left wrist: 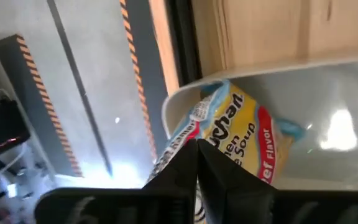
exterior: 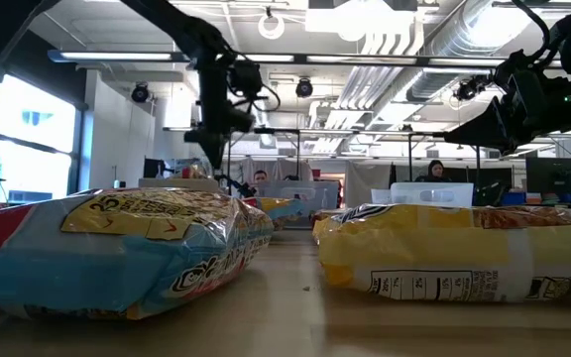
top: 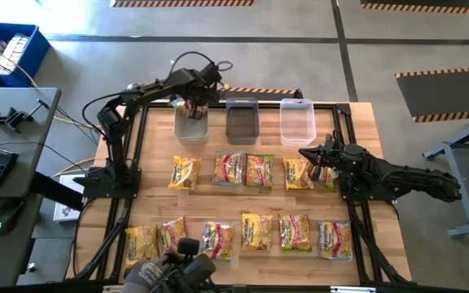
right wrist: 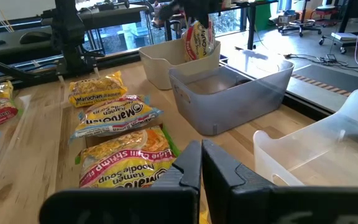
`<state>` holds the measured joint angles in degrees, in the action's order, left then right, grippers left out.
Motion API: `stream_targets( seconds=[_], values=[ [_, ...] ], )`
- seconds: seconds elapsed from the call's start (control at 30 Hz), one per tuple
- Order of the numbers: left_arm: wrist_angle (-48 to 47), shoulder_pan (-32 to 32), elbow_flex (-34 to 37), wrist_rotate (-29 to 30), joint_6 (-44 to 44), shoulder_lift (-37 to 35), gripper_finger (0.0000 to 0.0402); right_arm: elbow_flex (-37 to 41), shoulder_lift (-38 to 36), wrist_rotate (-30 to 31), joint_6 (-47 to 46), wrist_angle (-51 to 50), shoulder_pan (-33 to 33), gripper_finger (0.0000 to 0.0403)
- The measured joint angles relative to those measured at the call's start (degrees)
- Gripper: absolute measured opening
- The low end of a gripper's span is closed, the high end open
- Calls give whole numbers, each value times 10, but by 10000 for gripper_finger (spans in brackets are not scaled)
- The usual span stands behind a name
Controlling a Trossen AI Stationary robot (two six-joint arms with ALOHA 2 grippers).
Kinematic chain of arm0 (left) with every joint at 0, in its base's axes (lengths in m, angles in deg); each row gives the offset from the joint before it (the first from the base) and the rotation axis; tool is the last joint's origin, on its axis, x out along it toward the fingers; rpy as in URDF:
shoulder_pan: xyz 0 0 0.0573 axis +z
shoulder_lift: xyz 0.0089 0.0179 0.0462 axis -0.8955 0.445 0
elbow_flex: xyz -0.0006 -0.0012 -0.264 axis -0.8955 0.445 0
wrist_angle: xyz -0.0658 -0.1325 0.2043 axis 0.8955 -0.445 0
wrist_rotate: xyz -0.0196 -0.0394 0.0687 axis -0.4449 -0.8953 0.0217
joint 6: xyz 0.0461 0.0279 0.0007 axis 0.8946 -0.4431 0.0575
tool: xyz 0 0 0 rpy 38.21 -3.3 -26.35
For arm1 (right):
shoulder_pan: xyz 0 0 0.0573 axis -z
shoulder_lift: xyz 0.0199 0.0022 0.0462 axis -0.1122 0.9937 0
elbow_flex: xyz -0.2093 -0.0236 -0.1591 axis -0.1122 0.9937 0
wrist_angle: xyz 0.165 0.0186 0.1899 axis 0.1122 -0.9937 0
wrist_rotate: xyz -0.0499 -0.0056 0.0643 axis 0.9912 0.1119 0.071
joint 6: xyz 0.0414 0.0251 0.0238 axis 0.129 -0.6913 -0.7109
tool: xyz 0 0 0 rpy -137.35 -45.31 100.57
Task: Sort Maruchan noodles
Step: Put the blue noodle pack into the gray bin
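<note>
Left gripper: the left gripper (top: 192, 106) hangs over the left tub (top: 191, 129) at the table's far side; its fingers are clamped on a packet (left wrist: 235, 134) with yellow, red and blue print; the packet dangles inside the tub's rim
Step in hand: by my judgement, depositing this packet in the left tub
Doing it well: lower until the packet sits within the tub walls; part the fingers only then; lift straight up, clear of the rim
Right gripper: the right gripper (top: 309, 153) waits closed and empty above the far row's right end
Noodles: the remaining packets (top: 243, 171) lie in two rows on the table (top: 363, 122); the dark tub (top: 241, 122) and the right tub (top: 297, 120) look empty
</note>
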<state>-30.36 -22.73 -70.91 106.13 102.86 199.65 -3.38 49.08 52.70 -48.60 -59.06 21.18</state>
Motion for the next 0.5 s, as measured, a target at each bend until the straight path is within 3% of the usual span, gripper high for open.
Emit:
stream_targets(
  seconds=[0.23, 0.5],
  values=[
    [-3, 27, -26, 27, -35, -15, 17, 0, 0, 0, 0, 0, 0, 0],
    [-3, 36, -26, 11, -66, -2, 114, 0, 0, 0, 0, 0, 0, 0]
  ],
)
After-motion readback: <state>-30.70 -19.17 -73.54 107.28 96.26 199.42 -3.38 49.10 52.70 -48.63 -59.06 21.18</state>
